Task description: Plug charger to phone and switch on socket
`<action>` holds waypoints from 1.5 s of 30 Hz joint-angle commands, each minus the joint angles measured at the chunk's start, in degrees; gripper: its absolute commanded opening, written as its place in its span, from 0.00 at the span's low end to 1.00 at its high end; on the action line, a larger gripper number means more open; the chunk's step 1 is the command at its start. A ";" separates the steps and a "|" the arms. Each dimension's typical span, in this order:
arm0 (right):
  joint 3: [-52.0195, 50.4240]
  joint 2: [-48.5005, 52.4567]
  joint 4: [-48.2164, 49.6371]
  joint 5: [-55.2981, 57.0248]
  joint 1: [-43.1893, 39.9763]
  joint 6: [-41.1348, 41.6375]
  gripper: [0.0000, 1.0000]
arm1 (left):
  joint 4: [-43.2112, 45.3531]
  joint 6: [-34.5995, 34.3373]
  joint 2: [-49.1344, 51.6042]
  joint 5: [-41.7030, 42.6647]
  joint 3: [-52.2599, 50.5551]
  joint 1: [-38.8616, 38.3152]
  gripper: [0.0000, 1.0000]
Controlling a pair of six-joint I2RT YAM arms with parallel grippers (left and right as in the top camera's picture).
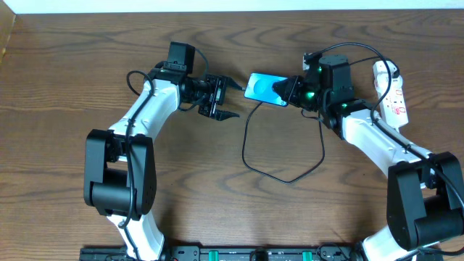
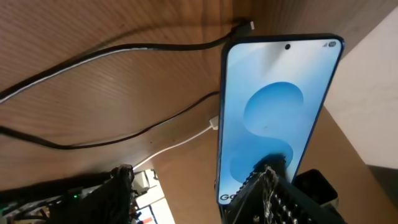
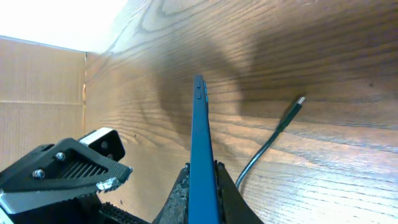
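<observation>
The phone (image 1: 262, 88), its blue screen lit, is held at its right end by my right gripper (image 1: 290, 90). In the right wrist view the phone (image 3: 199, 124) shows edge-on between the shut fingers (image 3: 202, 186). The charger, a black cable (image 1: 246, 145), loops on the table; its plug tip (image 3: 300, 99) lies free beside the phone, also in the left wrist view (image 2: 247, 26). My left gripper (image 1: 228, 98) is open and empty just left of the phone (image 2: 280, 106), with one finger in front of the screen (image 2: 193, 186). The socket (image 1: 391, 93) lies at the far right.
A white cord (image 2: 180, 140) runs from the socket (image 2: 152, 202) across the wooden table. A cardboard wall (image 3: 37, 81) stands along the table's edge. The cable loop reaches toward the table's front middle.
</observation>
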 commanded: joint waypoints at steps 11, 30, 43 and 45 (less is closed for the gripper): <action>1.16 -0.26 16.94 -5.18 -3.37 26.23 0.01 | 31.34 6.34 -1.46 6.21 0.15 0.22 0.66; 1.16 -0.26 27.30 9.86 6.91 60.17 0.02 | 41.40 -11.34 -1.46 -5.07 0.15 -0.79 0.65; 1.14 -0.26 25.57 9.57 6.99 59.95 0.02 | 42.34 -11.34 -1.46 -3.08 0.15 -2.08 0.56; 1.14 -0.26 25.59 9.57 6.99 59.95 0.02 | 42.56 -11.37 -1.46 -2.82 0.15 -2.08 0.56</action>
